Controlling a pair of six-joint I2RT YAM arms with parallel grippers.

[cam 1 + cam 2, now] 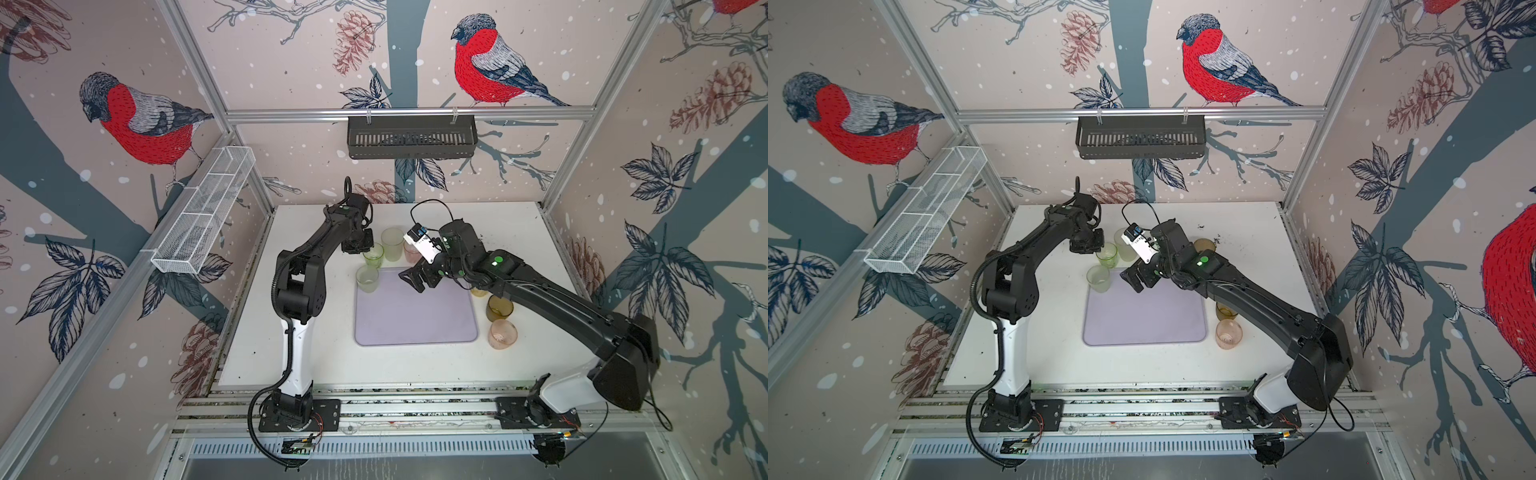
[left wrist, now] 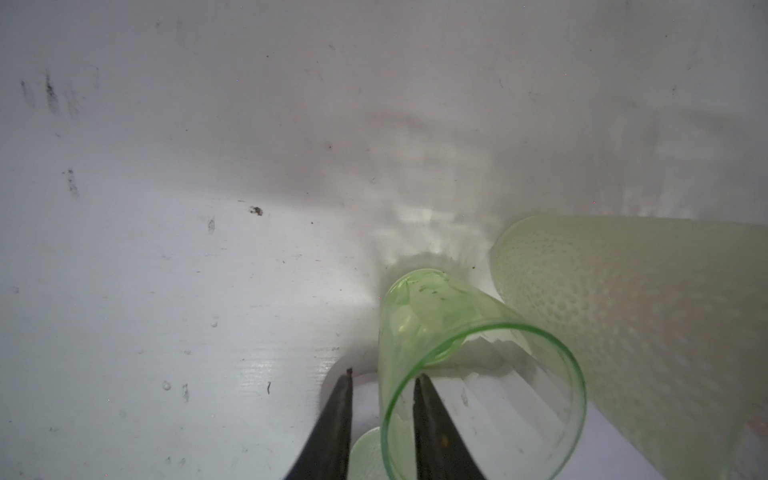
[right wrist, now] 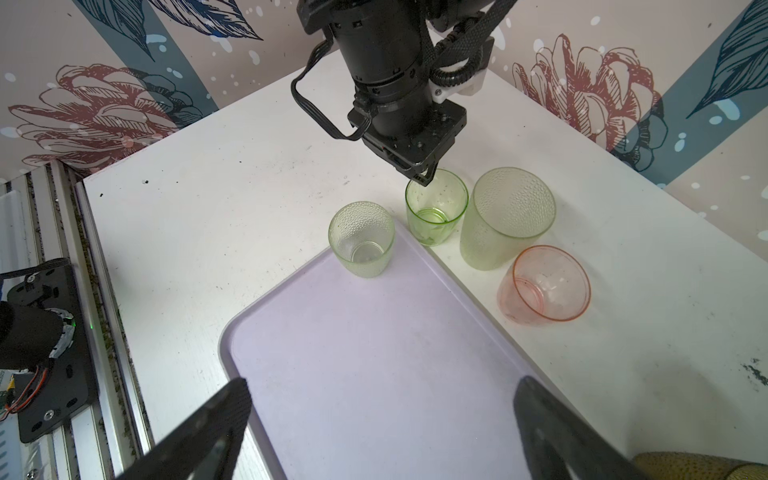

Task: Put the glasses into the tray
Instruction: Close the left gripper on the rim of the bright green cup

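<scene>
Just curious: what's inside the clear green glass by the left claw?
One finger of the left claw dips inside the clear green glass; the other is outside. Otherwise just a few dark specks. In both top views the claw covers part of its mouth.

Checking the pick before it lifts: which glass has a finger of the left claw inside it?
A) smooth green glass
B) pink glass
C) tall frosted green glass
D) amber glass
A: the left claw straddles the rim of the smooth green glass, with one finger inside.
</scene>
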